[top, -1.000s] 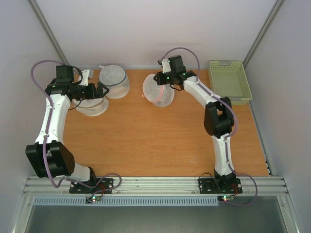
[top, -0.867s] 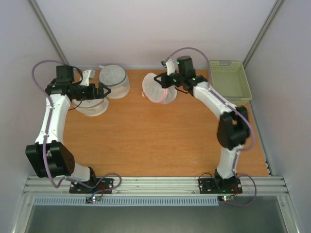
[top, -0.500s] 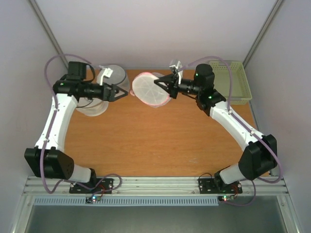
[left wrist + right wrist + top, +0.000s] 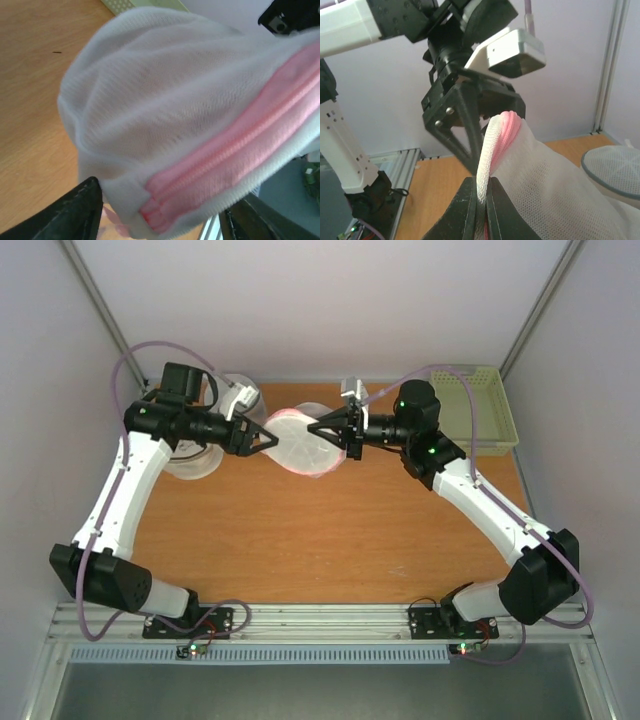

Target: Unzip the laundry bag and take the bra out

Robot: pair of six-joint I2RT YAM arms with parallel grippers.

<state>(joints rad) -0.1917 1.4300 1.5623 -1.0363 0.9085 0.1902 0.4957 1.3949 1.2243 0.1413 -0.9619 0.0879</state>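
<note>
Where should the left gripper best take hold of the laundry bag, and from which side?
Probably the pink zipper band, where it lies between the fingers of the left gripper. Come from the left, opposite the right gripper, which pinches the rim and holds the laundry bag up. The band forms a firmer ridge than the slack mesh. I see no zipper pull.

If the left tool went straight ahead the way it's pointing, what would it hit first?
The bag. It sits right before the left tool, its pink zipper band between the fingers. The right tool, shut on the bag's rim, lies beyond; how far is unclear.
</note>
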